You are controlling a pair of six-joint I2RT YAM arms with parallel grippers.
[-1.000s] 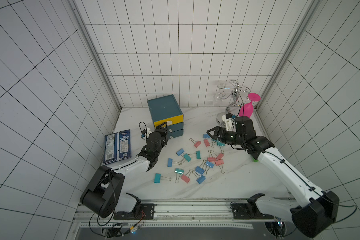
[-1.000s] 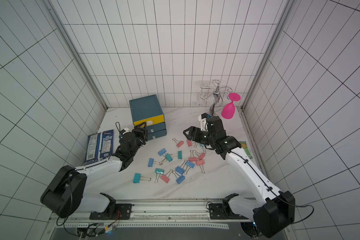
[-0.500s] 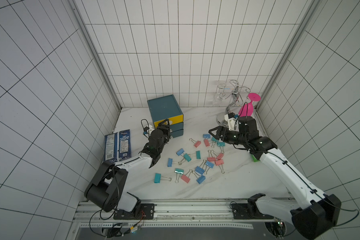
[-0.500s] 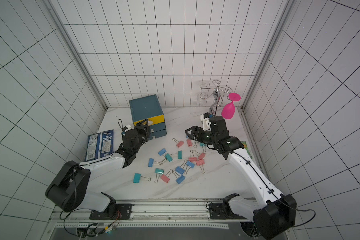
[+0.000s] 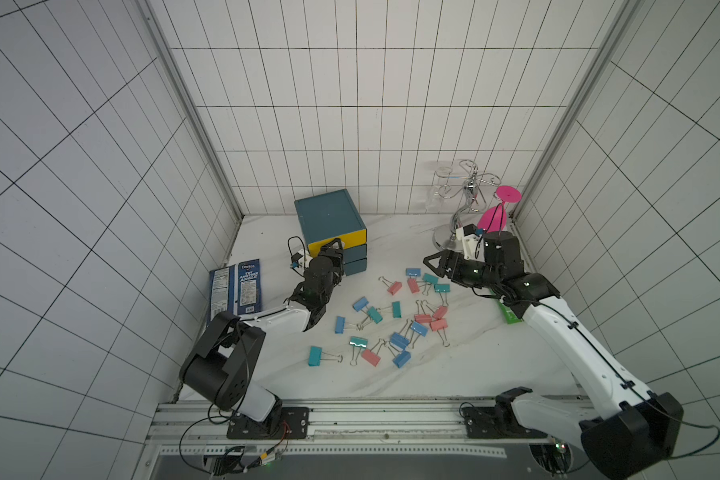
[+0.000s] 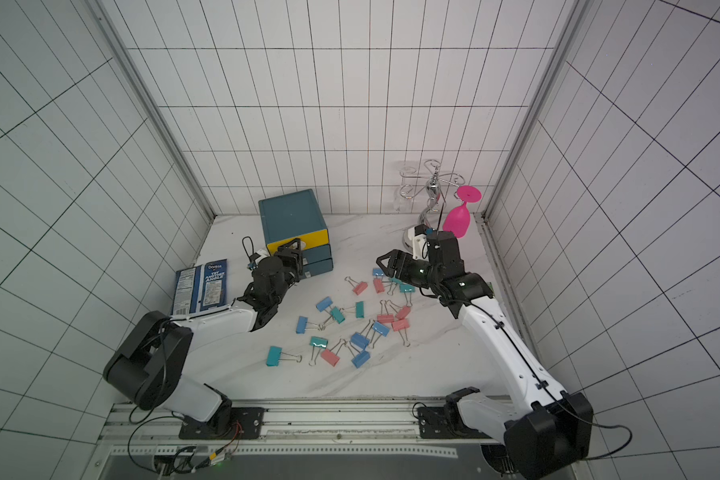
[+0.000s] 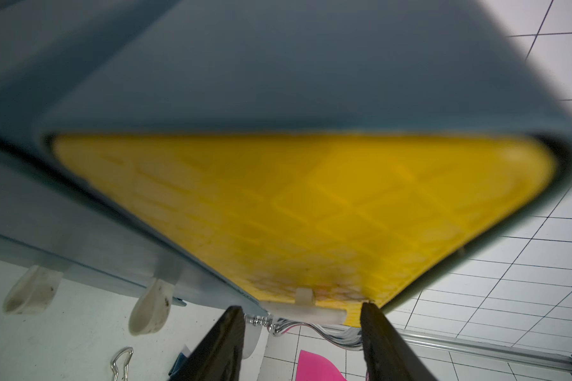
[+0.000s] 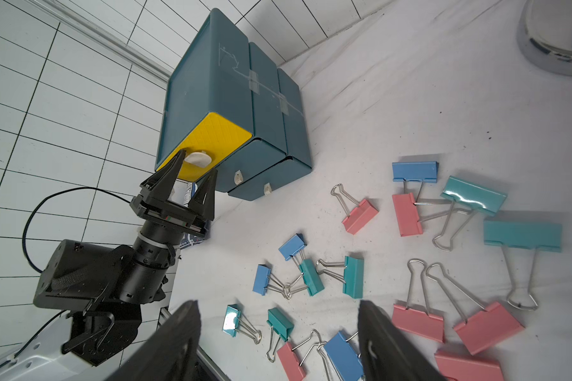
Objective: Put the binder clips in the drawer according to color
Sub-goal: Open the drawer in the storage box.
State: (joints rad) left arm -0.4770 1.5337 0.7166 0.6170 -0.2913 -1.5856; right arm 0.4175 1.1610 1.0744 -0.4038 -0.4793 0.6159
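My left jaws stand open astride the white tab of the shut yellow drawer, at the counter's back. The clips lie loose mid-counter. My right jaws hang open, empty, over their right edge. Closing askew, I could lose the tab, or my pull could drag the whole cabinet.

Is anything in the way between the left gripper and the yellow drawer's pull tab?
Nothing visible. The left gripper is open, its jaws on either side of the white pull tab on the yellow drawer.
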